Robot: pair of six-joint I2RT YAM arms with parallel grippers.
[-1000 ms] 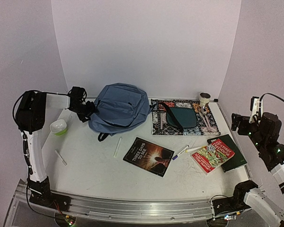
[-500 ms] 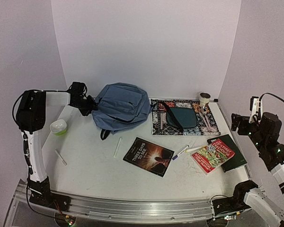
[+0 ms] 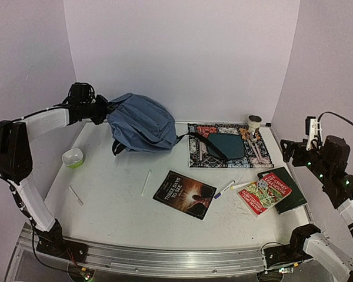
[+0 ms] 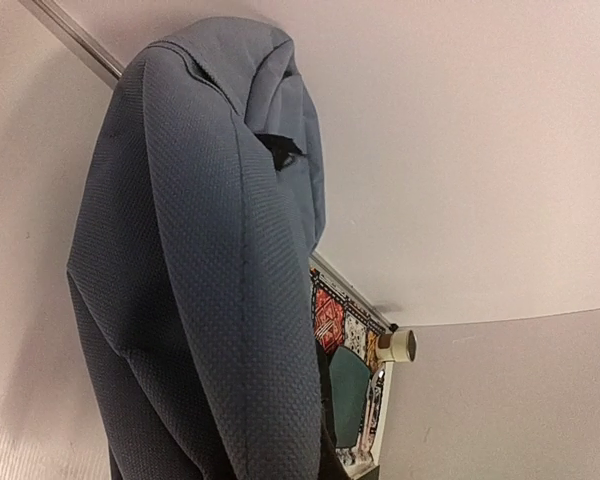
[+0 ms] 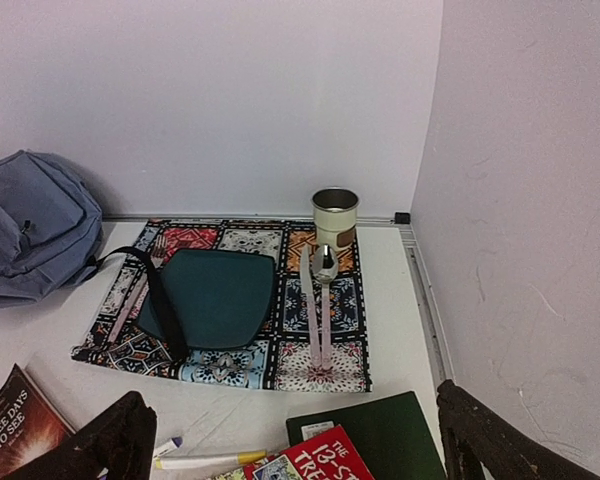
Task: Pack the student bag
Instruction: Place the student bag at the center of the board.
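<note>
The left end effector (image 3: 100, 110) is now clamping tight on a fold of fabric at one end of the large, soft slate-blue student bag (image 3: 142, 122) and is hauling that end up and toward the far-left corner. A second ago the jaws were still partly apart and the bag was lying slumped flat on the white bench (image 3: 117, 200). That means the grip is taking, and the bag is being raised, probably so that its mouth can be presented for loading. Nothing is going in yet. The bag is now sitting at the far left of the bench, its long axis slanting from the raised, gripped end at upper left down to the lower right. Its low end seems to be resting just beside the patterned cloth mat (image 3: 229, 155) that carries the dark teal flat pouch (image 3: 228, 145). The left wrist view is showing draped fabric, so I cannot tell where the zipper opening is facing. The right end effector (image 3: 289, 150) is hovering with jaws spread wide and holding nothing, near the red paperback book (image 3: 265, 192) and well apart from the bag.
</note>
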